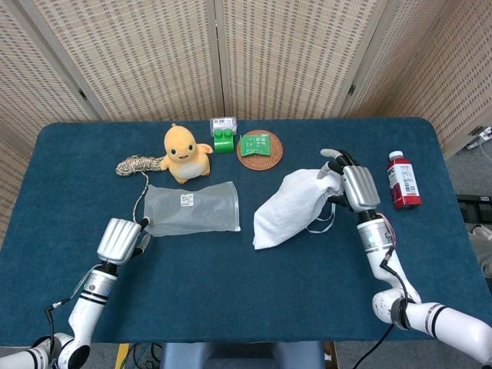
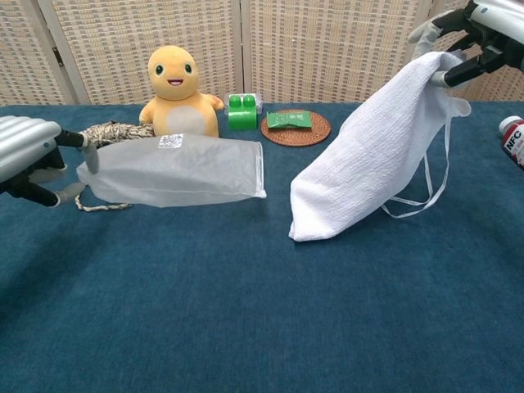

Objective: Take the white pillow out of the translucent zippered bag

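The translucent zippered bag [image 1: 192, 210] [image 2: 176, 170] hangs flat and empty just above the blue table, its open mouth facing right. My left hand [image 1: 121, 239] [image 2: 26, 154] grips its left end. The white pillow [image 1: 288, 208] [image 2: 372, 152] is fully outside the bag, a clear gap to its right. My right hand [image 1: 356, 187] [image 2: 483, 29] holds the pillow's upper right corner, so the pillow hangs slanted with its lower left end touching the table. White straps dangle below it.
Along the table's back stand a yellow plush toy [image 1: 185, 152], a coil of rope [image 1: 137, 164], a green block [image 1: 224, 140] and a woven coaster [image 1: 259, 157] with a green packet. A red bottle [image 1: 402, 181] lies right of my right hand.
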You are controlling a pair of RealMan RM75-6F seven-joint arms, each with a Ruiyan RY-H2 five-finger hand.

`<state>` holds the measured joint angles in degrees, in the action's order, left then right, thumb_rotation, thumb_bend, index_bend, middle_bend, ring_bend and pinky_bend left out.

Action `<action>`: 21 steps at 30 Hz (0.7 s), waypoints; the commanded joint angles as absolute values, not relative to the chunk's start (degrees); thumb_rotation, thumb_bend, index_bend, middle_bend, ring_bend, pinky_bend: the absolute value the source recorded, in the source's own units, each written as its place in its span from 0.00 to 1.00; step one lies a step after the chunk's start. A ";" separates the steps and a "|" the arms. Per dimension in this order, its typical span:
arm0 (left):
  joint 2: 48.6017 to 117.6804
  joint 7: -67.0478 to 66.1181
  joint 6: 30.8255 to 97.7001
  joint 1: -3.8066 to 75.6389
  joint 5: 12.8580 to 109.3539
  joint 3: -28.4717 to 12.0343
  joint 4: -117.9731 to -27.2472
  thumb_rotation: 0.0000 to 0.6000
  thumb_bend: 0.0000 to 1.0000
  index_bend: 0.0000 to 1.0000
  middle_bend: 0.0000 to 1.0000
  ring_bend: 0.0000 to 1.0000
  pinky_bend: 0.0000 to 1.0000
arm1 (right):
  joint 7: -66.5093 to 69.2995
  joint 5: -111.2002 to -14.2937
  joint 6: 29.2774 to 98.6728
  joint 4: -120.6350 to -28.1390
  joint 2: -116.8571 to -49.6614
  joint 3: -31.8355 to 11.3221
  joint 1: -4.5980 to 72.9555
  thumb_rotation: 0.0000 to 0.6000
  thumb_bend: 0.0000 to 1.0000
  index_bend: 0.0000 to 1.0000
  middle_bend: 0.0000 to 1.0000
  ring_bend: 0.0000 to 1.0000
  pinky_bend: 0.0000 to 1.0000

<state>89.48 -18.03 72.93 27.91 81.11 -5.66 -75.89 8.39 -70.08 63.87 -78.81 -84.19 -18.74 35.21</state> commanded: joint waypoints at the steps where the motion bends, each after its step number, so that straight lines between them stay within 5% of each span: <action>1: 89.35 -18.01 73.26 27.87 81.40 -5.79 -76.19 1.00 0.30 0.32 1.00 0.87 0.93 | 6.98 -69.59 63.40 -79.34 -83.90 -18.56 35.44 1.00 0.11 0.17 0.20 0.12 0.29; 3: 89.12 -18.14 73.58 27.82 81.68 -5.86 -76.52 1.00 0.25 0.29 1.00 0.86 0.93 | 6.13 -69.22 63.18 -79.74 -83.64 -18.48 35.48 1.00 0.02 0.03 0.20 0.11 0.29; 5: 88.91 -18.24 73.83 27.75 81.87 -5.90 -76.82 1.00 0.23 0.26 1.00 0.86 0.93 | 5.83 -69.01 63.25 -80.04 -83.49 -18.51 35.42 1.00 0.00 0.00 0.19 0.10 0.29; 16: 87.19 -18.34 75.32 27.03 82.44 -6.38 -79.41 1.00 0.19 0.26 1.00 0.85 0.93 | 3.43 -69.68 64.57 -83.92 -79.94 -17.69 34.02 1.00 0.00 0.00 0.17 0.09 0.28; 21: 85.25 -17.00 77.72 25.97 82.57 -7.39 -82.62 1.00 0.19 0.26 0.95 0.73 0.86 | -0.05 -70.34 65.44 -87.96 -76.26 -16.07 32.37 1.00 0.00 0.08 0.17 0.08 0.28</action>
<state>85.90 -17.73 76.98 26.41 82.66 -6.92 -81.66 0.95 -70.02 65.03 -86.88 -77.32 -16.73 33.05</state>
